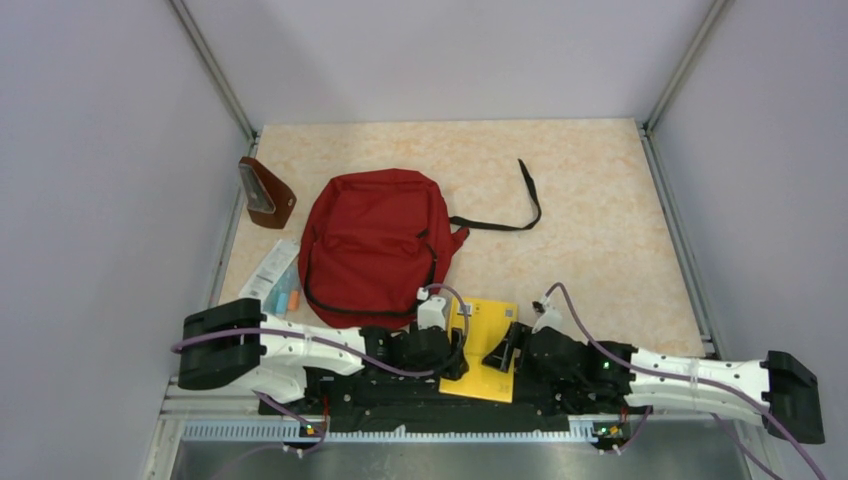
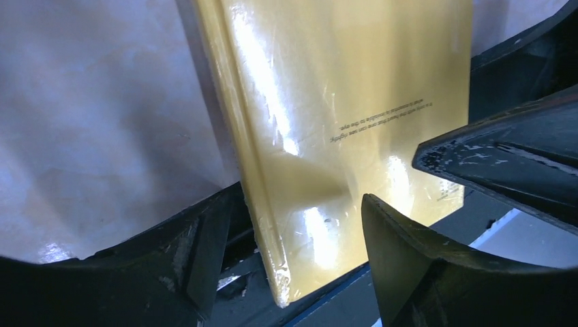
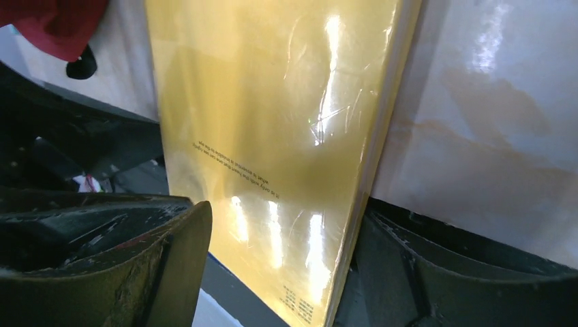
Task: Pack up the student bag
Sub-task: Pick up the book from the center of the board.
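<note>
Top external: left gripper (image 1: 458, 350) and right gripper (image 1: 508, 350), both unclenched, are straddling the yellow book (image 1: 487, 322). Probably they are preparing to load the student bag (image 1: 370, 240).

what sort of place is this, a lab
Probably a robot lab work cell: grey panel walls box in a marbled table, the left arm and right arm are bolted to its near edge, and a student bag lies staged on it.

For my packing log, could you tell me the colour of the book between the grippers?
The book is glossy yellow, clearest in the right wrist view.
</note>
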{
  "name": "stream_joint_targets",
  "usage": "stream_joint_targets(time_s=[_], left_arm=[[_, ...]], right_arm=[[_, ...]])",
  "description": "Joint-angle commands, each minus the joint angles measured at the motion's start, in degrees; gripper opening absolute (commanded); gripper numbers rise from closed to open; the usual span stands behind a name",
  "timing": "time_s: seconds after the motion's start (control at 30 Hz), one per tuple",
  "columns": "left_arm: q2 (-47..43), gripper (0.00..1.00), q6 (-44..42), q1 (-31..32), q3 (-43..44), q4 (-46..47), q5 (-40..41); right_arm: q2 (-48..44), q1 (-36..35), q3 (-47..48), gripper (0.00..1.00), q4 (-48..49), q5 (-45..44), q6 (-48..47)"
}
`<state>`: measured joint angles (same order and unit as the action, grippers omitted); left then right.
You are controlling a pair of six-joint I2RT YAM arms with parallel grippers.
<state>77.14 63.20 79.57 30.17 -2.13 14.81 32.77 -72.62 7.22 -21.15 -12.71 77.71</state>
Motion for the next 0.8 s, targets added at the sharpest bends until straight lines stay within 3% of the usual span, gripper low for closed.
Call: stream_joint_targets(time_s=[0.0, 0.17, 0.4, 0.6, 0.77], left_arm=[[-0.55, 0.74, 1.28, 0.15, -1.58, 1.6, -0.39], [-0.64, 0.73, 0.5, 0.15, -2.69, 6.22, -1.36], [-0.93, 0.66, -0.54, 0.06, -3.85, 11.62, -2.54], [-5.52, 0.67, -1.95, -0.02, -3.42, 8.3, 1.29], [-11.91, 0.8, -8.69, -1.97, -1.3, 4.34, 5.2]], right_arm=[[-0.19, -1.04, -4.74, 0.73, 10.89, 6.55, 2.72], [1.63, -1.03, -5.08, 0.71, 17.55, 3.58, 1.43], [0.18, -0.99, -3.34, 0.47, 23.19, -0.06, -1.78], [-6.52, -1.03, 2.89, 0.24, 12.04, -4.58, -4.61], [-15.47, -1.03, 7.64, 0.06, 3.76, -11.46, -8.39]])
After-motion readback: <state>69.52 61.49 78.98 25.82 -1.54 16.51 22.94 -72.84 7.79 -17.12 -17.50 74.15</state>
